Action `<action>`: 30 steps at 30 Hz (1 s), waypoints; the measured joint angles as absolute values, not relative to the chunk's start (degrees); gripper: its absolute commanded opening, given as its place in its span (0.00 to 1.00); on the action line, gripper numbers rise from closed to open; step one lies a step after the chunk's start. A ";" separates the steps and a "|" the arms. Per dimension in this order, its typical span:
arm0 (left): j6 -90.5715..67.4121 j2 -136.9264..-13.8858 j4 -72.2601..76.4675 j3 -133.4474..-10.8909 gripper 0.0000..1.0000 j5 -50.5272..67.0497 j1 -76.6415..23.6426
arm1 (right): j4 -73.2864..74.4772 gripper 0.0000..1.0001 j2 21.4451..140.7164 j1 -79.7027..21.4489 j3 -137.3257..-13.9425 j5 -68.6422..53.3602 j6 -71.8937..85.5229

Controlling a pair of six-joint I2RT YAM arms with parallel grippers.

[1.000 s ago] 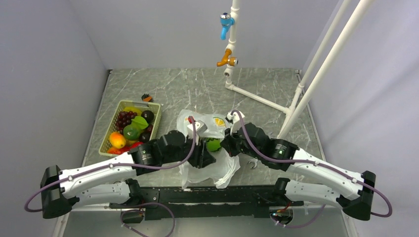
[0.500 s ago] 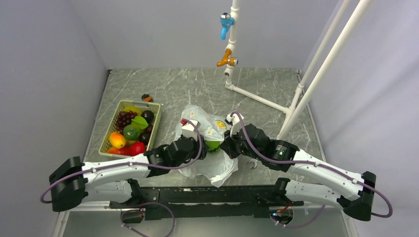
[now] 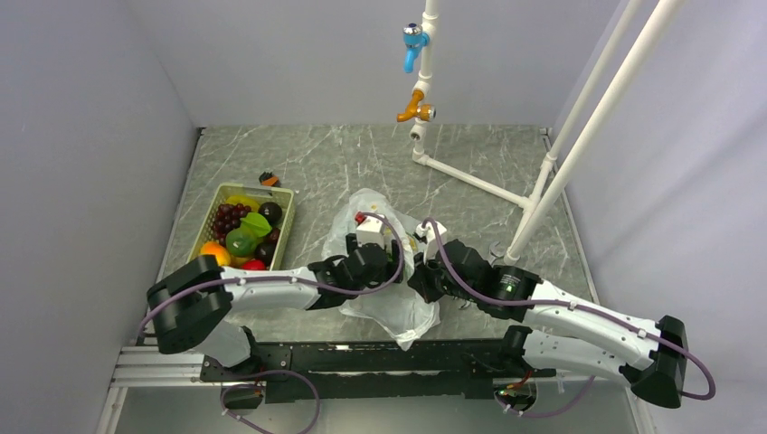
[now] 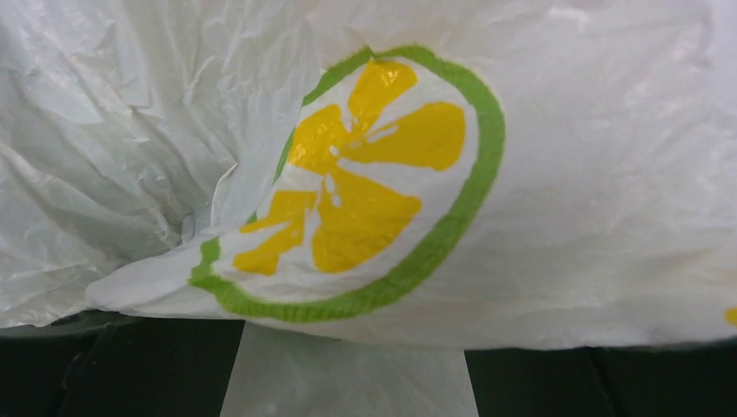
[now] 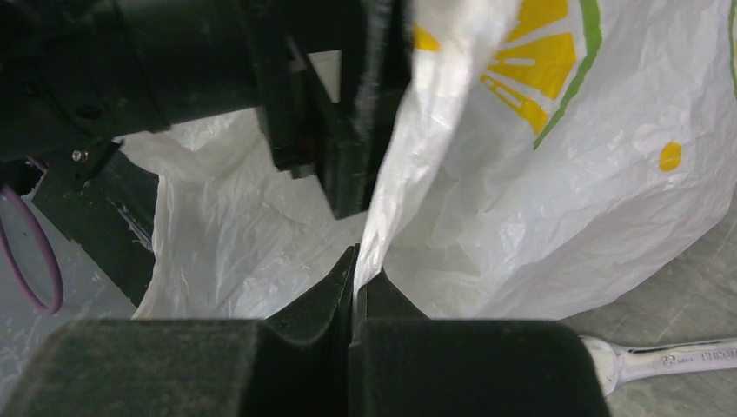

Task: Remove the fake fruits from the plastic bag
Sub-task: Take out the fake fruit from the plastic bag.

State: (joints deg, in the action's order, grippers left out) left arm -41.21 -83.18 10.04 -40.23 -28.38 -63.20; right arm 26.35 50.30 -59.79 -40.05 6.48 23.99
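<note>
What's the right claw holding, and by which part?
The bag, pinched by a narrow fold of its plastic between the shut right claw.

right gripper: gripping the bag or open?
Shut: the right gripper clamps a fold of the plastic bag, no gap showing in its wrist view.

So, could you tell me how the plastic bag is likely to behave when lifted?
Probably floppy: the plastic bag is thin, crinkled film, and the fold the right gripper pinches between its fingers stretches as a limp strip. Likely light, and slippery given its sheen, so it may bunch rather than lift whole.
</note>
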 measured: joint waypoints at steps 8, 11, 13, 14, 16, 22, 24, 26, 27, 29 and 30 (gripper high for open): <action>-41.21 -93.93 8.54 -48.27 0.93 -30.46 -63.16 | 25.54 0.00 49.74 -59.66 -38.79 6.52 24.25; -41.23 -96.57 8.49 -49.41 0.91 -30.63 -62.78 | 25.63 0.00 49.36 -59.42 -38.70 7.05 24.49; -41.28 -97.51 9.28 -49.91 0.87 -30.59 -62.30 | 25.65 0.00 49.34 -59.33 -38.65 7.40 24.58; -41.32 -97.67 9.45 -50.00 0.83 -30.46 -62.13 | 25.63 0.00 49.25 -59.33 -38.57 7.46 24.62; -41.30 -97.78 10.09 -50.00 0.69 -30.02 -61.58 | 25.63 0.00 48.95 -59.33 -38.28 7.44 24.62; -40.16 -96.55 11.00 -48.93 0.56 -26.68 -59.96 | 25.56 0.00 48.47 -59.37 -37.74 7.42 24.64; -39.59 -94.48 10.15 -47.92 0.54 -23.97 -59.66 | 25.50 0.00 48.49 -59.46 -37.74 7.42 24.64; -39.35 -91.50 9.04 -47.05 0.51 -20.75 -59.44 | 25.41 0.00 48.49 -59.46 -37.74 7.62 24.64; -39.24 -90.04 8.58 -46.68 0.49 -19.51 -59.42 | 25.39 0.00 48.49 -59.46 -37.74 7.77 24.64; -39.00 -85.41 8.14 -45.25 0.47 -15.29 -59.42 | 25.26 0.00 48.58 -59.46 -37.74 8.51 24.64; -38.94 -82.78 8.12 -44.40 0.46 -13.06 -59.42 | 25.15 0.00 48.69 -59.46 -37.74 8.84 24.62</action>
